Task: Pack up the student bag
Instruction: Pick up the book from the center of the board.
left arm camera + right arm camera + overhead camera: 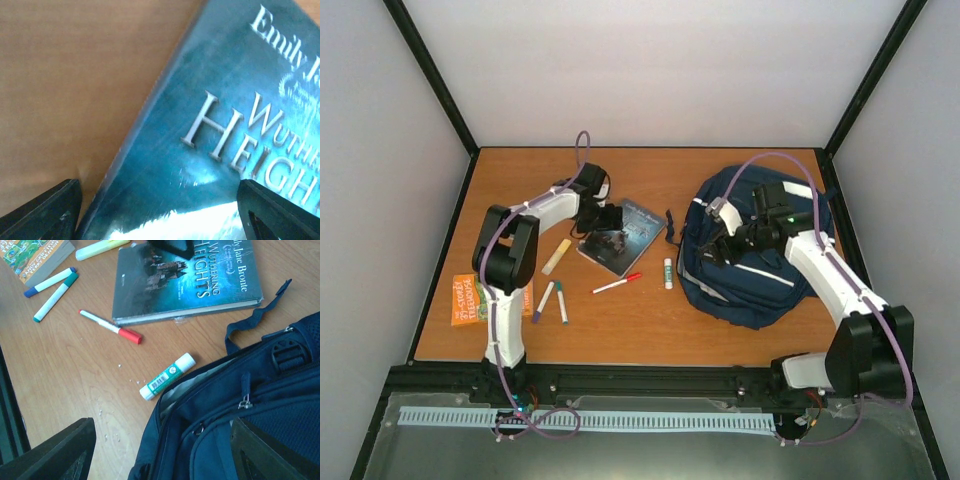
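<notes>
The student bag [752, 262], a navy backpack, lies at the right of the table with its zip mouth open and grey lining [200, 382] showing. My right gripper [718, 245] hovers over the bag's left edge, open; the bag's rim [200, 440] sits between its fingers [55, 455]. A teal hardback book [625, 235] lies mid-table. My left gripper [608, 218] is low over the book's left edge and open, with the book cover [200, 125] between its wide-set fingers [45, 210].
A green-and-white glue stick [668, 272] lies just left of the bag. A red-capped pen [617, 284], a yellow highlighter [556, 256], two markers [552, 300] and an orange book [478, 298] lie on the left half. A loose bag strap [255, 320] reaches toward the teal book.
</notes>
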`<state>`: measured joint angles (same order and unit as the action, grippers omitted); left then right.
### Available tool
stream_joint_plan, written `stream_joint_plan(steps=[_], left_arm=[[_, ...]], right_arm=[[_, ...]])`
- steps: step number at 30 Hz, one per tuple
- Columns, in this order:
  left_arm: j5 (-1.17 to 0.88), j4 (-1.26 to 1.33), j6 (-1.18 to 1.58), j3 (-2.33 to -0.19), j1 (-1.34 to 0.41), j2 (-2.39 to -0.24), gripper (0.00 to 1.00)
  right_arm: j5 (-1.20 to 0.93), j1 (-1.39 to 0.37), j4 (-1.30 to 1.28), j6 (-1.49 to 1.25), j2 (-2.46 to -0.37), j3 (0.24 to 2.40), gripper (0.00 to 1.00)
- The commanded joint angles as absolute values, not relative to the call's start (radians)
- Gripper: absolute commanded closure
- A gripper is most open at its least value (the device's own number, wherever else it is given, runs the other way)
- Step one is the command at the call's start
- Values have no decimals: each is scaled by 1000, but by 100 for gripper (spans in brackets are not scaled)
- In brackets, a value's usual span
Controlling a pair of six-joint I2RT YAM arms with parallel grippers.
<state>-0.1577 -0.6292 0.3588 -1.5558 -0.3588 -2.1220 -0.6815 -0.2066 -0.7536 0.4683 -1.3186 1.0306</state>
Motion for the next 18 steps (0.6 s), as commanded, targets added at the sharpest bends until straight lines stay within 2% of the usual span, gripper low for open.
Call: stream_joint_plan(steps=[1, 5, 12, 18], left_arm=[[-206, -587, 421, -1404, -360, -2015, 13], [-196, -513, 486, -1250, -373, -1904, 15], [-174, -366, 586, -1007, -425, -1773, 18], [-143, -351, 616, -944, -508, -1735, 21]], right_arm=[[-655, -235, -700, 422, -1380, 1082, 26], [-623, -286, -679, 395, -1449, 1100, 27], [-594, -333, -654, 347, -1543, 1125, 37], [-574, -379, -643, 323, -1653, 1202, 41]])
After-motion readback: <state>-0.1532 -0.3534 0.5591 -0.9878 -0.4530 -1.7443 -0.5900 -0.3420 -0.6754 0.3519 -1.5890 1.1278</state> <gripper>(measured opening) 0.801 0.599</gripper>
